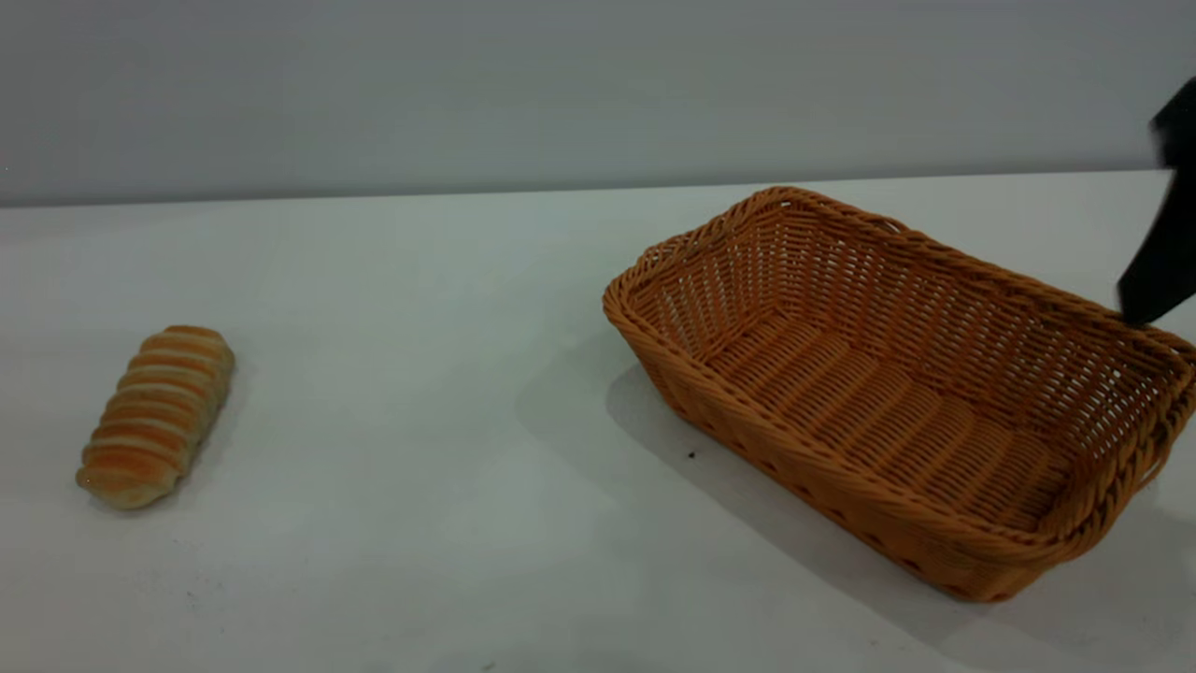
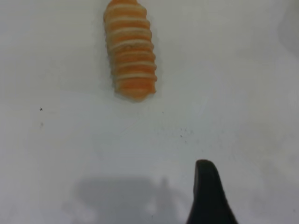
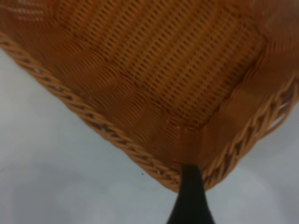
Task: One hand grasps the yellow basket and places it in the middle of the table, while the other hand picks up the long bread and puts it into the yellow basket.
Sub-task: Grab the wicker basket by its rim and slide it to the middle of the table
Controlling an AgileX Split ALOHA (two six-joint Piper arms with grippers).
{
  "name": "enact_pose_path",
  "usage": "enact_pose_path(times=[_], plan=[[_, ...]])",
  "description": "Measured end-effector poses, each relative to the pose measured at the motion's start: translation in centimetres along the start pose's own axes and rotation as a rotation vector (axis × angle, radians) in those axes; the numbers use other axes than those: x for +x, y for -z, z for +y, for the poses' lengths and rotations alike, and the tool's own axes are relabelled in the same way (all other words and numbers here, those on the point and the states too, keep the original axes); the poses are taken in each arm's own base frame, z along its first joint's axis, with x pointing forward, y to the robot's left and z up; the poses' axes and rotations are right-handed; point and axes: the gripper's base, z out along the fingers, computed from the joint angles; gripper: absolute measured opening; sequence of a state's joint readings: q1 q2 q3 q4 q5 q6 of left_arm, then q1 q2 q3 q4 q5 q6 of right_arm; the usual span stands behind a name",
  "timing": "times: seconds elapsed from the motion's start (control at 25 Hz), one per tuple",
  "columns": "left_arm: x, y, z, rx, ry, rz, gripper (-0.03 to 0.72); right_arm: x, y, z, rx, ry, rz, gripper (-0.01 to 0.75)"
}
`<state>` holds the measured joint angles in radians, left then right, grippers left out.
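The long bread (image 1: 156,414), ridged golden-orange and cream, lies on the white table (image 1: 420,486) at the left. It also shows in the left wrist view (image 2: 130,50), with my left gripper (image 2: 205,186) above the bare table a short way from its end; this gripper is out of the exterior view. The yellow basket (image 1: 897,393), a large woven wicker tray, stands at the right, nothing inside it. My right gripper (image 1: 1154,294) is at the basket's far right rim. In the right wrist view it (image 3: 189,186) sits right at a corner of the basket's rim (image 3: 154,163).
A grey wall (image 1: 561,84) runs behind the table's far edge. White tabletop lies between the bread and the basket. The basket's right end reaches the picture's right edge.
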<state>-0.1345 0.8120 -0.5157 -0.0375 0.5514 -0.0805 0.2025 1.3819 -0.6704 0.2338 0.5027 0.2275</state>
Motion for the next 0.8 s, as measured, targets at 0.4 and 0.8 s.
enact_pose_path(times=[0.4, 0.8], plan=[[0.0, 0.0, 0.0, 0.003, 0.007, -0.001, 0.529, 0.0, -5.3, -0.9, 0.064, -0.029, 0.094, 0.589], [-0.1, 0.0, -0.1, 0.011, 0.009, -0.008, 0.529, 0.2, -8.4, -1.6, 0.101, -0.015, 0.113, 0.589]])
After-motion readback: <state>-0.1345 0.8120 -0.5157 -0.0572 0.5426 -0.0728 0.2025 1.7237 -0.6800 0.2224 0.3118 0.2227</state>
